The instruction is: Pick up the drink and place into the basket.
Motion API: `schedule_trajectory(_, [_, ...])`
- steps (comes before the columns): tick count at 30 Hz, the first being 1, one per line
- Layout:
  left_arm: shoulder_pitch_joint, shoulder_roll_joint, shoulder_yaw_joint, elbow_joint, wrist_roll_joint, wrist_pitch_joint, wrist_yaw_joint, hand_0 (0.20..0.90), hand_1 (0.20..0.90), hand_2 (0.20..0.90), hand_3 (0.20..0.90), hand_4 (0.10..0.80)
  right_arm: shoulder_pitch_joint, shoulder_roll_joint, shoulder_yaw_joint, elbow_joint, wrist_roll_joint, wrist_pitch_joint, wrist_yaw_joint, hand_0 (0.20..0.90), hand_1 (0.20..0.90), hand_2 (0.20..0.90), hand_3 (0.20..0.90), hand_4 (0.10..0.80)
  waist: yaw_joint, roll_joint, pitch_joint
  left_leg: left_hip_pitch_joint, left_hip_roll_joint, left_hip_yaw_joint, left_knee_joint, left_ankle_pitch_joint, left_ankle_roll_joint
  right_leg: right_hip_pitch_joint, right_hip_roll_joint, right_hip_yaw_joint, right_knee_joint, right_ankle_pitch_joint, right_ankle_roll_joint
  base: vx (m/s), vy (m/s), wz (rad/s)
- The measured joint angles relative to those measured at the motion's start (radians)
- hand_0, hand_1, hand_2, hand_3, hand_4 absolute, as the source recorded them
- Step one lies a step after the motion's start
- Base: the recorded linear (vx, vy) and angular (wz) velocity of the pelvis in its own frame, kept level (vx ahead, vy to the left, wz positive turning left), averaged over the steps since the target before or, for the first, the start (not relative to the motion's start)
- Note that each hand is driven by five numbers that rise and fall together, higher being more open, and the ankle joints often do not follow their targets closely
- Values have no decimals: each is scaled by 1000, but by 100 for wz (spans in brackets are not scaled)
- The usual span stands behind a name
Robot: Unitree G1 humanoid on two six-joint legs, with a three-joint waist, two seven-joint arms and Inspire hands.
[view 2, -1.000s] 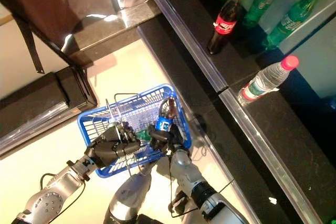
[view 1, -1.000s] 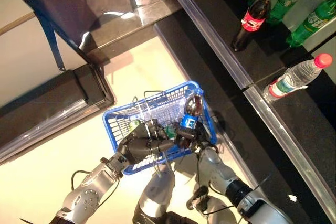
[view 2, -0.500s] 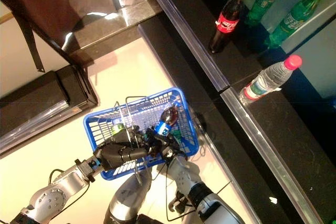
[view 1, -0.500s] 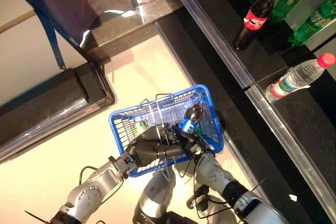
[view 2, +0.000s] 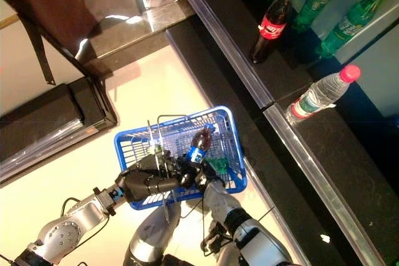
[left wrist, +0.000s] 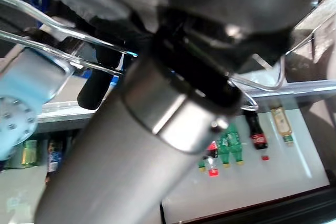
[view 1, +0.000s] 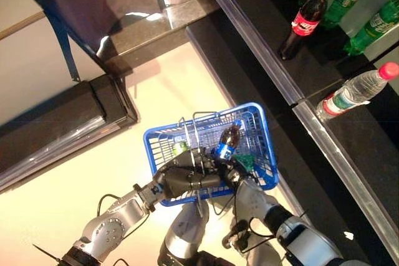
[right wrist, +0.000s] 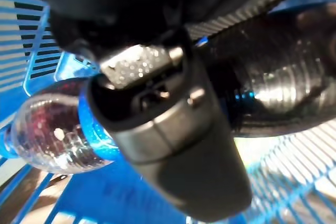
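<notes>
My left hand is shut on the thin wire handles of the blue basket and holds it up in front of me. My right hand is shut on a dark drink bottle with a blue label. It holds the bottle tilted inside the basket, cap end pointing away from me. In the right wrist view the thumb lies across the bottle, with the blue mesh behind it. A green can and a green item lie in the basket.
A black shelf edge runs diagonally on the right. On it stand a cola bottle, green bottles and a water bottle. A dark low cabinet stands at the left, with pale floor between.
The blue basket has moved right, towards the shelf. My right hand has lowered the bottle a little inside the basket.
</notes>
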State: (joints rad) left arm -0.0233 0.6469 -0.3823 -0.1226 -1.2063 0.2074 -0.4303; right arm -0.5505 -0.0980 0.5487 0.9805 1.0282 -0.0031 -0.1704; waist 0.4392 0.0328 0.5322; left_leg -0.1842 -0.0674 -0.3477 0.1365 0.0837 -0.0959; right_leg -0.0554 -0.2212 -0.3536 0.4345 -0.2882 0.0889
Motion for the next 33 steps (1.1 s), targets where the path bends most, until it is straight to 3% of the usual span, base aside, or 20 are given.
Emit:
schedule_trajectory(3, [-18,0,-17,0,0,4,0,300,300,300,200,100,-40,12,-26,65,15,17,-2,300,300,300,200,100,-1,0,0,-1,-2,-1,3,0,0,0,-1,0,1,0,1,0,0,0])
schedule_trajectory(8, [-25,9,-28,0,-3,5,0,300,300,300,200,100,-68,19,-110,144,215,60,51,300,300,300,200,100,1,1,1,-4,-6,-3,8,0,0,-1,-5,-4,5,-2,0,1,7,2])
schedule_trajectory(9, [-27,9,-29,0,-11,6,0,300,300,300,200,100,-69,20,-117,149,217,61,52,467,467,467,395,295,0,1,1,-8,-8,-4,12,0,1,-3,-6,-5,7,-2,1,-5,7,4])
schedule_trajectory(10, [-27,9,-29,0,-14,7,0,300,300,300,200,100,-70,19,-122,151,216,61,51,559,559,559,502,402,0,1,1,-11,-9,-5,14,-1,1,-5,-7,-5,8,-2,1,0,0,0])
schedule_trajectory(11, [-28,9,-30,0,-25,9,0,300,300,300,200,100,-71,18,-131,156,203,61,48,782,782,782,763,663,0,1,1,-14,-11,-5,18,-1,2,-8,-9,-5,12,-3,2,0,0,0])
schedule_trajectory(12, [-31,9,-34,0,-36,10,0,300,300,300,200,100,-80,18,-131,173,184,59,43,900,900,900,900,800,0,1,1,-17,-12,-5,21,-1,2,-10,-10,-4,16,-3,2,0,0,0])
schedule_trajectory(21, [-78,8,-96,0,-36,11,21,300,300,300,200,100,-134,23,-138,222,172,59,41,900,900,900,900,800,-7,3,2,-38,-12,-2,39,-1,1,-36,-10,4,36,-4,-1,-2,7,-1])
schedule_trajectory(30, [-83,7,-95,1,-36,11,73,300,300,300,200,100,-143,25,-134,214,173,57,115,900,900,900,900,800,-7,2,2,-43,-13,-1,42,-1,1,-39,-11,4,36,-4,-1,-2,4,0])
schedule_trajectory(33, [-78,6,-74,5,-50,11,95,300,300,300,200,100,-102,6,-131,133,174,37,127,900,900,900,900,800,-7,1,3,-45,-13,0,41,-1,1,-42,-11,5,36,-2,3,-52,38,-1])
